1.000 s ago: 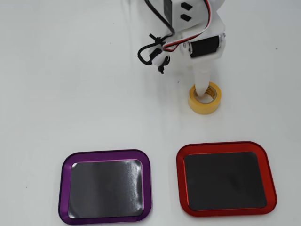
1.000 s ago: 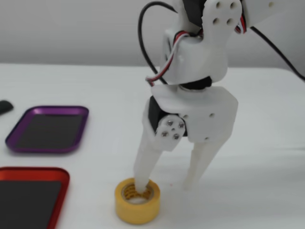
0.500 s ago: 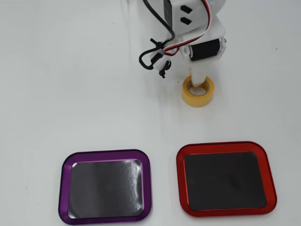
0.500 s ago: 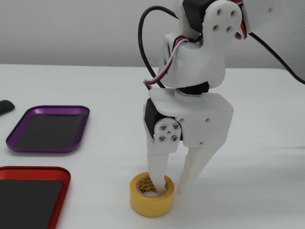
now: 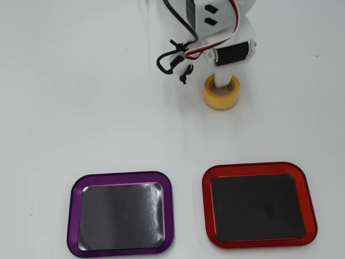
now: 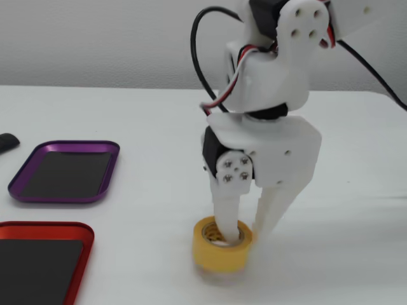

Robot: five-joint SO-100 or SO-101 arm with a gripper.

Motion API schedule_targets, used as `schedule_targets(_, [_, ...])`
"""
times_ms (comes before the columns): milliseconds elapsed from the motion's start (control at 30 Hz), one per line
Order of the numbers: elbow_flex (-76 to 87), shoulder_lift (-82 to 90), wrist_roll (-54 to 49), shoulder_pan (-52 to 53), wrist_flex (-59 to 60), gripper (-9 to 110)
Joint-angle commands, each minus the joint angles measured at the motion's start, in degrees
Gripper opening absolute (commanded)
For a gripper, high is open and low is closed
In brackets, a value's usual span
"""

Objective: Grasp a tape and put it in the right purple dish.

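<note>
The tape (image 5: pixel 221 95) is a small yellow roll lying flat on the white table just below the arm in the overhead view; in the fixed view the tape (image 6: pixel 222 249) sits low and centre. My gripper (image 6: pixel 246 230) comes down on it from above, one finger inside the core and the other against the outer wall, shut on the roll's side. From overhead the gripper (image 5: pixel 222 81) is mostly hidden under its own wrist. The purple dish (image 5: pixel 74 216) lies at the lower left of the overhead view, well away; its rim (image 6: pixel 66 199) shows at the left of the fixed view, with nothing in it.
A red-rimmed tray (image 5: pixel 206 211) of the same size lies beside the purple one, directly below the tape in the overhead view, and its corner (image 6: pixel 46 226) shows at the lower left of the fixed view. A small black object (image 6: pixel 6 142) pokes in at that view's left edge.
The fingers have closed onto the roll's wall. The tape has slid with the gripper, up and left in the overhead view, rightwards in the fixed view.
</note>
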Motion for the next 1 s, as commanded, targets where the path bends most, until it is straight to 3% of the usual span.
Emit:
schedule_targets(0, [-0.3,13.4,-2.5,-0.1,1.4,-1])
schedule_targets(167, [4.7,29.4,-7.5,5.1,-0.5,-1])
schedule_targets(400, [19.2,40.3,-17.7,15.6,-20.0,-1])
schedule_targets(667, [32.1,37.9,-19.4,22.7,-48.2,-1])
schedule_targets(967, [19.3,18.1,-15.4,25.9,-49.9,-1])
